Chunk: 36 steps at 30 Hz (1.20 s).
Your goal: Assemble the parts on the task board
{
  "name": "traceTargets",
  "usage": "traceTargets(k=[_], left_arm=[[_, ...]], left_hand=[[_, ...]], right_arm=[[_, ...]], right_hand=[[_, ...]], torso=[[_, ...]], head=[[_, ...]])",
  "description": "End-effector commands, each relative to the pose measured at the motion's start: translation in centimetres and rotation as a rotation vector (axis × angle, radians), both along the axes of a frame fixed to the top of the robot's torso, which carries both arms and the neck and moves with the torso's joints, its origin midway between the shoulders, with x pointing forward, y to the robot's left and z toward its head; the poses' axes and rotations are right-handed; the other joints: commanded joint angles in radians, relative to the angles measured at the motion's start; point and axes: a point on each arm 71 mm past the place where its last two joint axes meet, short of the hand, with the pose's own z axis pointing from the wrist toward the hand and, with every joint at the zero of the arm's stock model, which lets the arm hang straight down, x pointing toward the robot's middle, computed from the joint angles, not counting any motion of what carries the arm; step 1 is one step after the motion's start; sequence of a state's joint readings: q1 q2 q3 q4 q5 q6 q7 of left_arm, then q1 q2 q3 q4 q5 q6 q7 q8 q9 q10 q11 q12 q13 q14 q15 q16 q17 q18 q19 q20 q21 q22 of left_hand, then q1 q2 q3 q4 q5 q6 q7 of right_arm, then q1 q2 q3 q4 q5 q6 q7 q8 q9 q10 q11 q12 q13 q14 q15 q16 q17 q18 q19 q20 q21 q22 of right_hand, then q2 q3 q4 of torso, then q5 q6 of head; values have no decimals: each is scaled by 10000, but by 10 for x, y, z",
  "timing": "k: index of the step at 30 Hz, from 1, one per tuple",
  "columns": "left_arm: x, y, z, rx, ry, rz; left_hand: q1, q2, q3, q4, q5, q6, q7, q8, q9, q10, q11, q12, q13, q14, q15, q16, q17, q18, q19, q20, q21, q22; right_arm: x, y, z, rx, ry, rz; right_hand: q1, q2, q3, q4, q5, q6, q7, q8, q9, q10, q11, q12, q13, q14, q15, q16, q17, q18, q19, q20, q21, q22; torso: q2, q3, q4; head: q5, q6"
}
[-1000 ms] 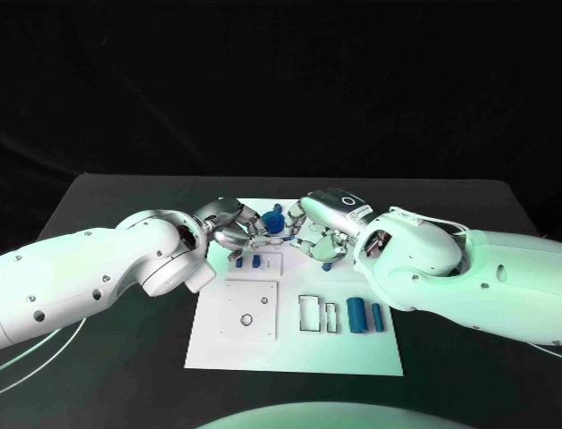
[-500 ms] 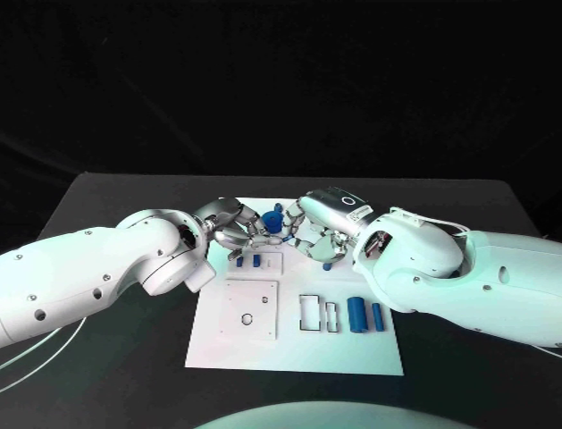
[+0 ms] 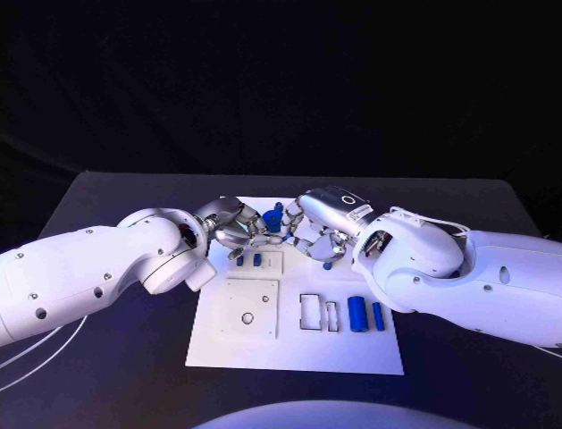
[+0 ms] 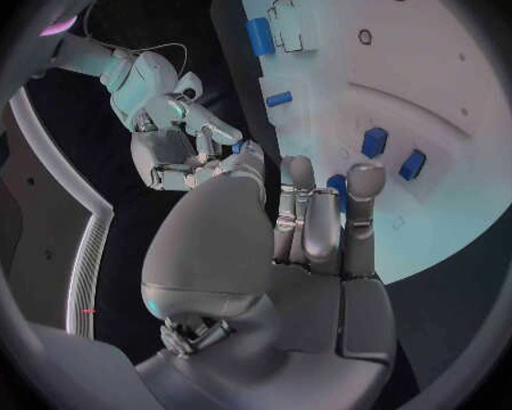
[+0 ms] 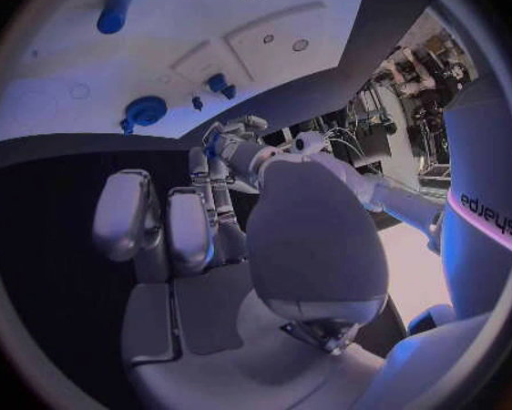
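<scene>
- Meeting at the far end of the task board (image 3: 294, 353), the left hand (image 3: 233, 227) and the right hand (image 3: 317, 234) flank a blue part (image 3: 273, 219) that stands up between them.
- From the head view the blue part seems to be pinched where the two sets of fingers come together, but I cannot tell which hand actually bears it, or whether either set is closed on it.
- In the left wrist view the left fingers (image 4: 315, 211) lie side by side and fairly straight, with no part visible between them; the right wrist view shows the right fingers (image 5: 186, 228) likewise close together, a small blue part seen at their tips.
- Nearer on the board lie two small blue pieces (image 3: 250, 262) in a raised block, and two blue cylinders (image 3: 365, 315) beside an outlined slot (image 3: 310, 311).
- My reading: the step in hand is passing or re-gripping one part above the board's far end, before it is seated.
- The next move would call for one hand to take a firm hold, the other to let go cleanly, then lining the part up over its recess; a slip here could drop it onto the desk (image 3: 113, 201).
</scene>
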<state>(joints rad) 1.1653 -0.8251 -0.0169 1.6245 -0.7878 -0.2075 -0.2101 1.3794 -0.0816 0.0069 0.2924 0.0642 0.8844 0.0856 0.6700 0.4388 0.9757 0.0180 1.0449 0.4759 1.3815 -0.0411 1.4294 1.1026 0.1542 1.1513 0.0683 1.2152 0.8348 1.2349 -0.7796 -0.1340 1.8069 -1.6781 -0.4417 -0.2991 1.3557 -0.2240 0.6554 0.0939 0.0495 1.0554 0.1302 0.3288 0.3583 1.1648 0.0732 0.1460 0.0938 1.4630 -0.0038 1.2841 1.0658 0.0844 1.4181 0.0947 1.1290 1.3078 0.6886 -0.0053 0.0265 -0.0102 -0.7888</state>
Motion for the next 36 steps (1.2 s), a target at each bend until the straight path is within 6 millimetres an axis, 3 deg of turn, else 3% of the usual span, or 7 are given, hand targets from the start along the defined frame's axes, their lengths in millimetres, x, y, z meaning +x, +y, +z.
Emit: traceTargets(k=[1,36], left_arm=[[-1,-2,0,12,39,-140],[1,0,0,11,1,-65]], left_hand=[[114,-9,76,3,-16,-63,-38,42,-15,-78,-14,59,15,81,14,38,16,-115,56,12,34,18],[152,-11,74,4,-18,-61,-37,49,-28,-76,-13,63,20,129,13,83,129,-114,49,10,39,15]], right_arm=[[-1,1,1,87,-129,108],[-2,3,2,181,-35,139]], right_hand=[[-34,-49,8,-60,33,52,-6,-1,13,68,9,-49,-12,63,-37,50,-9,-12,69,-2,57,1016],[72,-3,58,-188,33,0,9,-39,65,281,-23,-36,-32,119,-60,169,168,-74,197,-20,391,1154]], torso=[[0,-2,0],[2,1,-5]], head=[[6,-6],[35,-56]])
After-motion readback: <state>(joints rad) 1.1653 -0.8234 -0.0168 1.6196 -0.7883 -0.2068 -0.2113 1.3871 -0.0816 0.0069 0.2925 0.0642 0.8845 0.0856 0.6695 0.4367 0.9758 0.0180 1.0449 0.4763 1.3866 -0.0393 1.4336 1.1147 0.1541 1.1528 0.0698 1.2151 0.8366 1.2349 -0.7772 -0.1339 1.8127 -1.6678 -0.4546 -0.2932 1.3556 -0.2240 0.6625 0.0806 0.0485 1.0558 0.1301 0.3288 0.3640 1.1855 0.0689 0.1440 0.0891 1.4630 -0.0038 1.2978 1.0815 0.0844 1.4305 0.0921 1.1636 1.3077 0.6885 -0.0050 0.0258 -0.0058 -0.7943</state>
